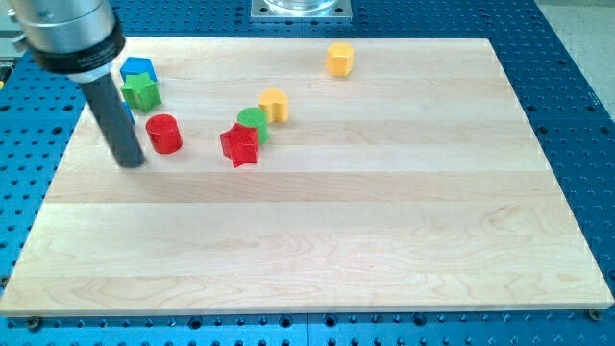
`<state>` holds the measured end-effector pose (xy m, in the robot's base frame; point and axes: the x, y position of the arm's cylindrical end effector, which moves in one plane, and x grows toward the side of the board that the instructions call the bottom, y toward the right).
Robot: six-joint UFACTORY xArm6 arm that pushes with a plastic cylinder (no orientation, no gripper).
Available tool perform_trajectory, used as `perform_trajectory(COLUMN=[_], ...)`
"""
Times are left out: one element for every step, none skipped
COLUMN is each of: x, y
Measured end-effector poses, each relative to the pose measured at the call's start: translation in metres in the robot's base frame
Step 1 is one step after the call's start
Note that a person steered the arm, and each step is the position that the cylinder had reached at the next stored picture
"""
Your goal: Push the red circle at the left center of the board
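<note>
The red circle [164, 133] stands on the wooden board [317, 240] at the view's left, a little above the middle height. My tip [132, 162] rests on the board just left of the red circle and slightly below it, with a small gap between them. The dark rod rises from the tip to the view's top left and hides part of a blue block behind it.
A green star [141, 91] and a blue block [137, 68] sit at the top left. A red star [239, 145], a green circle [254, 121] and a yellow block [274, 104] cluster near the centre. A yellow hexagon-like block [340, 59] is near the top.
</note>
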<state>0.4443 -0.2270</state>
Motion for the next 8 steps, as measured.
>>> perform_trajectory(x=[-0.014,-0.039,-0.047,-0.051,-0.060,-0.066,-0.036,-0.032], y=[-0.029,-0.003,0.006,0.028,0.075,0.125,0.139,0.177])
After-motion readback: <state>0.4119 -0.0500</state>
